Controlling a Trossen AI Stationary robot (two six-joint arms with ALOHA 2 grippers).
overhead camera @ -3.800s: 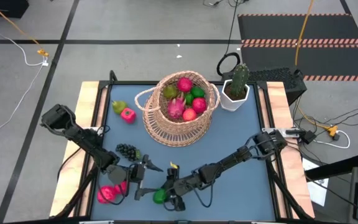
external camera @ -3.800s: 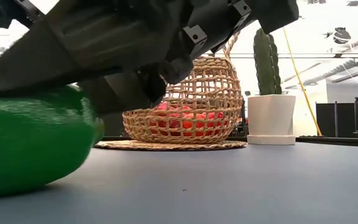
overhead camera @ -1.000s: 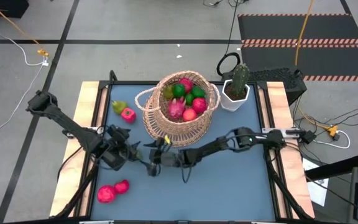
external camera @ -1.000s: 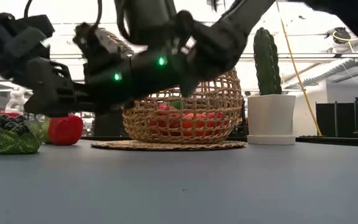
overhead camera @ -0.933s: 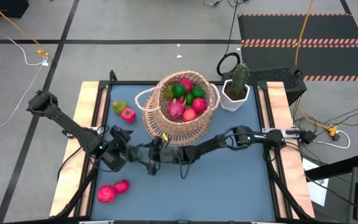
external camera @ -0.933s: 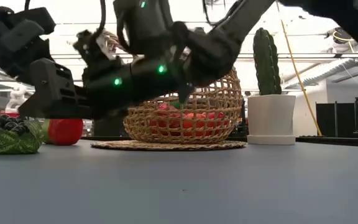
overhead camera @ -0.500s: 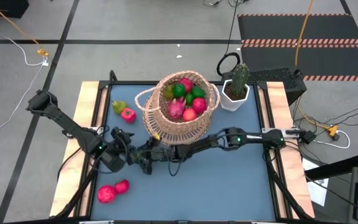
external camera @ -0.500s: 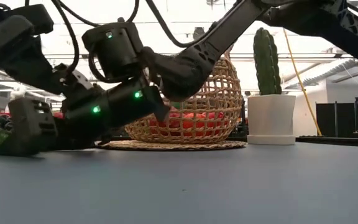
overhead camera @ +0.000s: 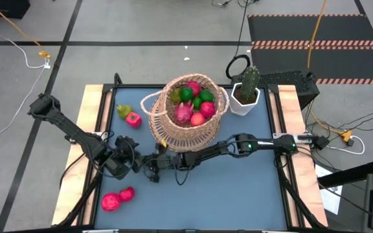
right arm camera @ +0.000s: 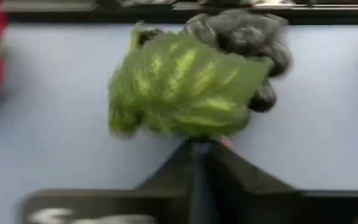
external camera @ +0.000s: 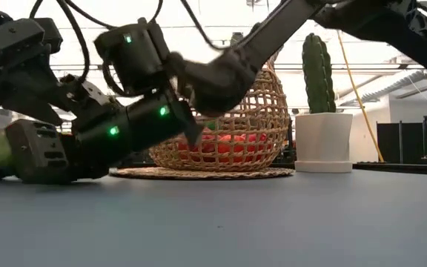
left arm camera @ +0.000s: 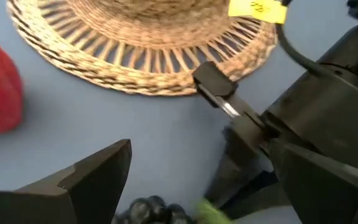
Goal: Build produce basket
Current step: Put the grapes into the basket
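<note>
The woven basket (overhead camera: 186, 120) stands at the table's far middle and holds several fruits (overhead camera: 193, 103). A bunch of dark grapes (right arm camera: 247, 37) with a green leaf (right arm camera: 179, 87) lies on the table left of the basket. My right gripper (right arm camera: 197, 146) reaches across to it and is shut on the leaf. My left gripper (overhead camera: 127, 162) stands open just left of the bunch (left arm camera: 145, 208) and touches nothing. A pear (overhead camera: 123, 111) and a red fruit (overhead camera: 133, 119) lie at the far left. Two pink fruits (overhead camera: 112, 200) lie at the near left. My right gripper pinches the edge of the green leaf (right arm camera: 191, 134) on the grape bunch between its two fingertips. The fingers come from the table's right side, slanting a little downward. The bunch lies on the table, the grapes beyond the leaf.
A green cactus in a white pot (overhead camera: 246, 90) stands right of the basket at the far edge. The two grippers crowd together left of the basket's base (left arm camera: 148, 68). Bare blue table (overhead camera: 238, 194) lies at the near right.
My right gripper has gone toward the table's left edge and sunk to the grape bunch, tipping closer to level. It now stands low in front of the bunch in the low view. The bunch has stayed in place.
</note>
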